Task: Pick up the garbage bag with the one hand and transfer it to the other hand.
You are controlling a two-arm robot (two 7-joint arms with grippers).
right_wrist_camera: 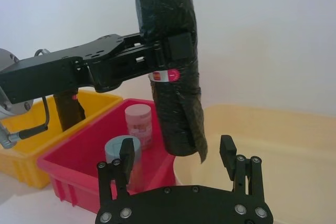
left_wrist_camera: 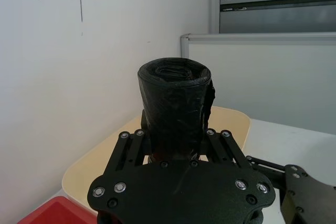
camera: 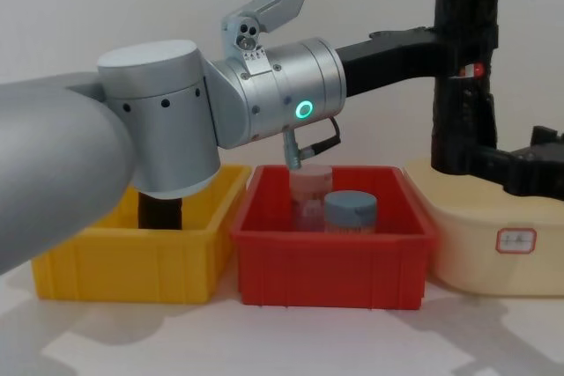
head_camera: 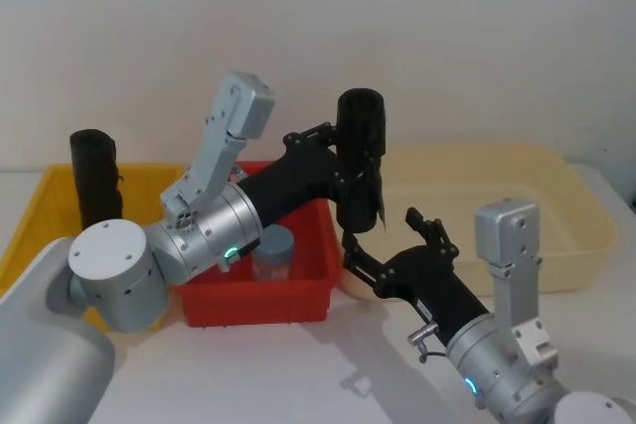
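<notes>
A white wall (head_camera: 477, 37) backs a white table (head_camera: 298, 374) that bears three bins in a row: yellow (head_camera: 40, 206) on the left, red (head_camera: 258, 305) in the middle, cream (head_camera: 556, 196) on the right. There are two black rolls. One roll (head_camera: 94, 181) stands in the yellow bin. The other, the bag (head_camera: 360, 121), hangs near upright in the air, well above the rims, over the place where the red and cream bins meet.

The left gripper (head_camera: 350, 158) pinches the bag at mid-height. The right gripper (head_camera: 388, 240) waits lower down with its fingers spread to either side of the bag's lower end. The right wrist view shows a gap at each finger.

That view also shows two jars in the red bin, one blue-lidded (right_wrist_camera: 122, 150) and one pink-lidded (right_wrist_camera: 139, 124), and a red mark (right_wrist_camera: 169, 74) on the bag beside the left gripper's pad. The left wrist view looks onto the bag's coiled top. The chest view shows the left wrist's green ring (camera: 304, 110), and the head view shows the right wrist's blue ring (head_camera: 469, 384).
</notes>
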